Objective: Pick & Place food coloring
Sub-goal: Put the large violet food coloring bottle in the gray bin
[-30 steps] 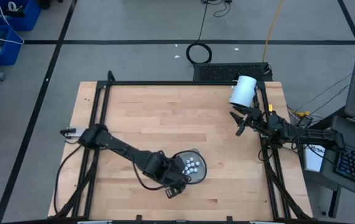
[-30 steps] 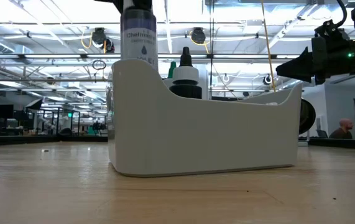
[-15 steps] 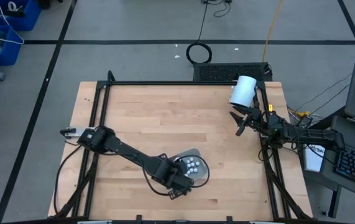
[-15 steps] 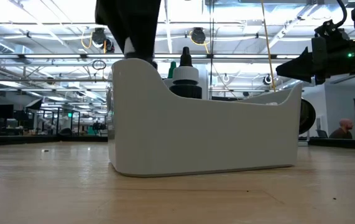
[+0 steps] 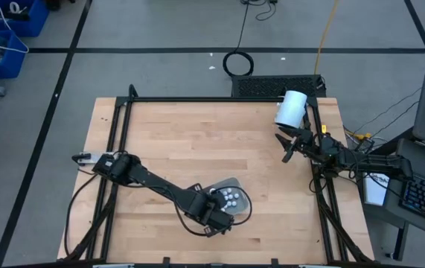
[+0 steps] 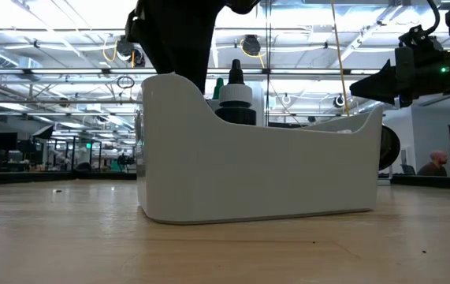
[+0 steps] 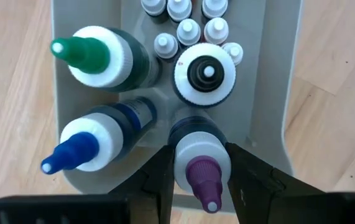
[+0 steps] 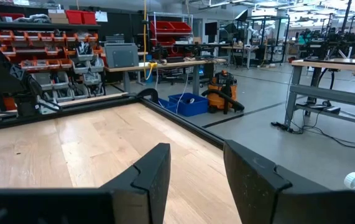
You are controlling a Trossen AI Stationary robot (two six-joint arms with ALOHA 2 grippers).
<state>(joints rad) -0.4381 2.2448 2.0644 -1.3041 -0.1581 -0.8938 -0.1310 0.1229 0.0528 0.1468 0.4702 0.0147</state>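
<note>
Left wrist view: left claw (image 7: 201,177) grips purple-tipped bottle (image 7: 202,163) inside tray's (image 7: 292,74) end wall.

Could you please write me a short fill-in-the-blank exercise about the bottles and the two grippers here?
1. The left gripper has its fingers on either side of the bottle with the ____ tip.
2. The bottles stand in a pale ____.
3. The right gripper holds ____.
4. The big white cylinder lies near the ____ gripper.

Missing words: purple; tray; nothing; right

Grey floor (image 5: 160,30), red bins (image 8: 183,28)
</note>
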